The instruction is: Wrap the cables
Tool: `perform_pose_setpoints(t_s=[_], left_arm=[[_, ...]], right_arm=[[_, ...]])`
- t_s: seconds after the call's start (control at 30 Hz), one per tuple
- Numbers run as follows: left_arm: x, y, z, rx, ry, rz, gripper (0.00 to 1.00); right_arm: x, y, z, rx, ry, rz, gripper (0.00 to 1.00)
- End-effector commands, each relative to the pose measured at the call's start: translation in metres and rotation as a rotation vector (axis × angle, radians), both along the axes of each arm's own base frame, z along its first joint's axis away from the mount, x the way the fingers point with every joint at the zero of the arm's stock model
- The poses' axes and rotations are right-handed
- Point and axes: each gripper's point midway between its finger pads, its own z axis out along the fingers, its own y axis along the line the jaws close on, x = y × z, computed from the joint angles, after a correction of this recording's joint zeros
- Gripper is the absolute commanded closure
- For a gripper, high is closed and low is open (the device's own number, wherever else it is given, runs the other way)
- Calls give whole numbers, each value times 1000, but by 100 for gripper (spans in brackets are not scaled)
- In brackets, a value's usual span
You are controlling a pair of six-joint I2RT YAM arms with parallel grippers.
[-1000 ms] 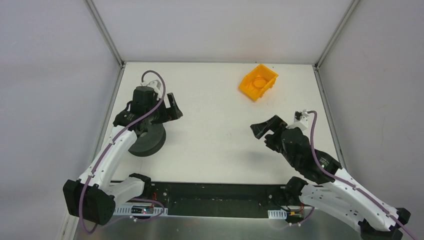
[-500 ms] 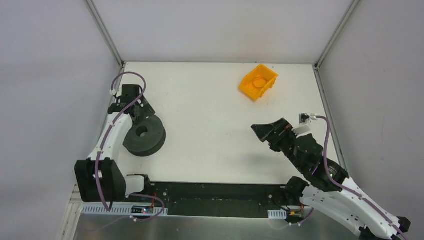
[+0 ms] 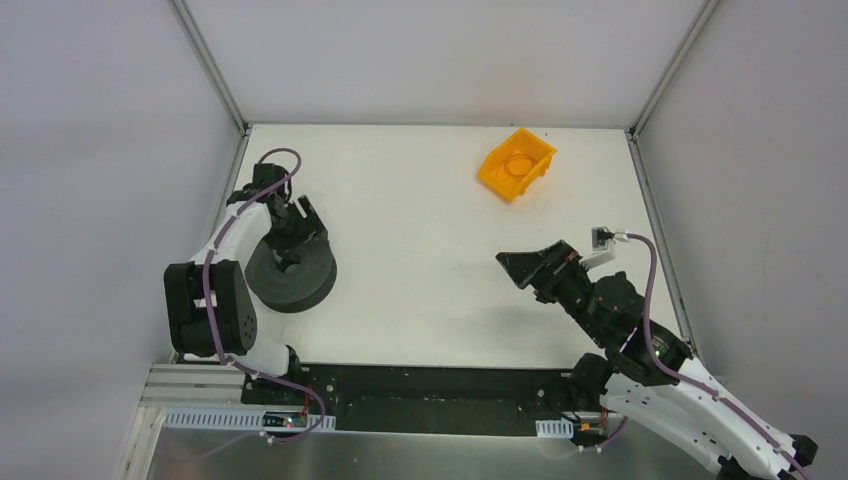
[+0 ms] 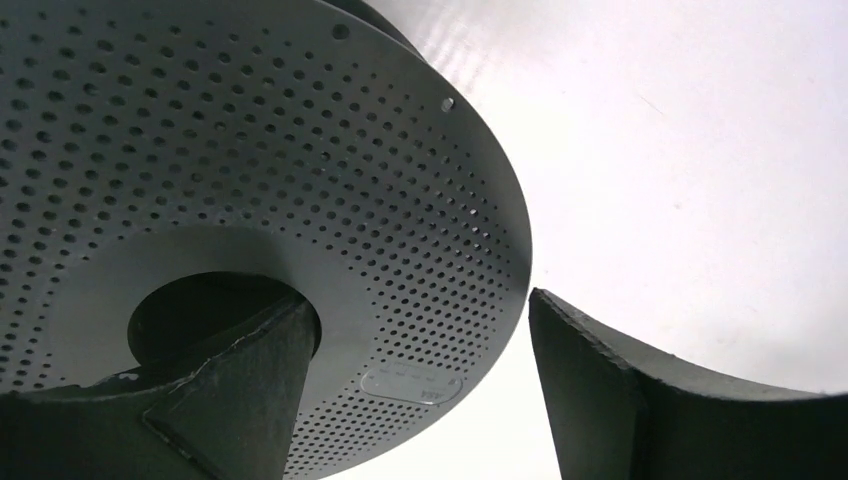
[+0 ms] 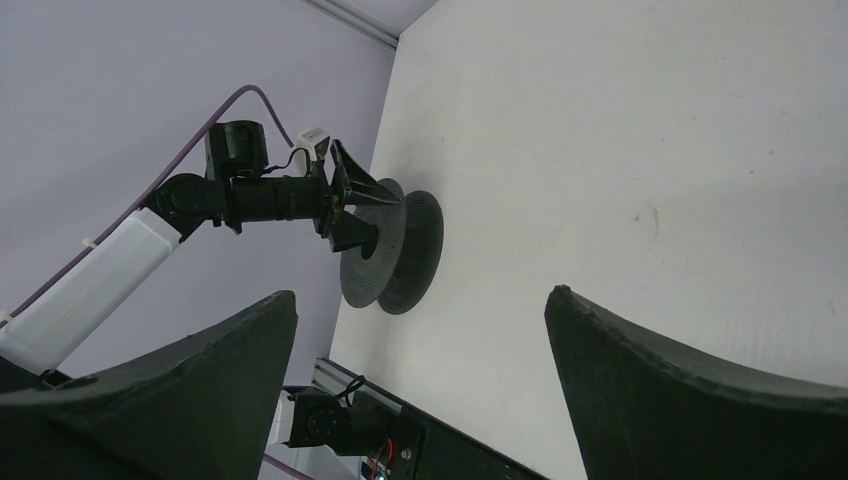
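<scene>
Two pincers show, and we begin with the left pincer [image 3: 292,240], which sits right on top of the spool [image 3: 295,285]. Its jaws are released, not clamped on anything. From the left wrist view, one finger [image 4: 230,400] pokes into the round centre hole [image 4: 190,320] of the spool. The other finger [image 4: 650,410] stands outside the spool's rim with a clear gap of white tabletop between rim and finger. So the pincer straddles the upper disc of the spool from hole to edge without pinching it. That disc is dark grey and dotted all over with small holes, and a small oval label sits near the rim.

We see the spool lying flat on one disc on the tabletop [image 3: 420,220], near the left edge. The left arm [image 3: 235,225] bends down over it from the far side.

Well apart from the spool, across the tabletop to its right, is the right pincer [image 3: 528,262]. Its jaws are spread wide, with nothing between them. Through that gap, the right wrist camera looks across the tabletop towards the spool and the left arm.

Farther still from the spool, towards the far right corner, an orange bin [image 3: 516,163] rests on the tabletop, well away from both pincers.

We cannot make out the thin cable in any view, neither on the spool nor on the tabletop beside it, so we cannot tell where it lies.
</scene>
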Motion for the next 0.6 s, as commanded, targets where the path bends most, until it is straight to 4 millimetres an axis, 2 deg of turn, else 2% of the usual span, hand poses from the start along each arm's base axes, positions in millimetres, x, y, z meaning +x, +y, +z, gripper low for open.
perform_pose_setpoints(t_s=[0.0, 0.03, 0.2, 0.33, 0.4, 0.47, 0.57], left_arm=[[1, -42, 14, -163, -23, -134, 26], [0, -51, 15, -180, -21, -162, 28], [-9, -122, 26, -221, -25, -360, 33], [-12, -179, 40, -199, -70, -508, 35], [-17, -206, 47, -155, -111, -643, 35], [-19, -219, 52, -75, -152, -736, 34], [-20, -222, 57, 105, -212, -840, 32]], right_arm=[[4, 9, 3, 5, -11, 16, 1], [6, 8, -1, -4, 4, 3, 1], [15, 10, -24, -46, 64, -40, 1], [18, 17, -38, -87, 118, -30, 4], [17, 21, -39, -96, 139, -18, 4], [16, 23, -41, -111, 154, -7, 5], [15, 21, -37, -110, 153, -9, 5]])
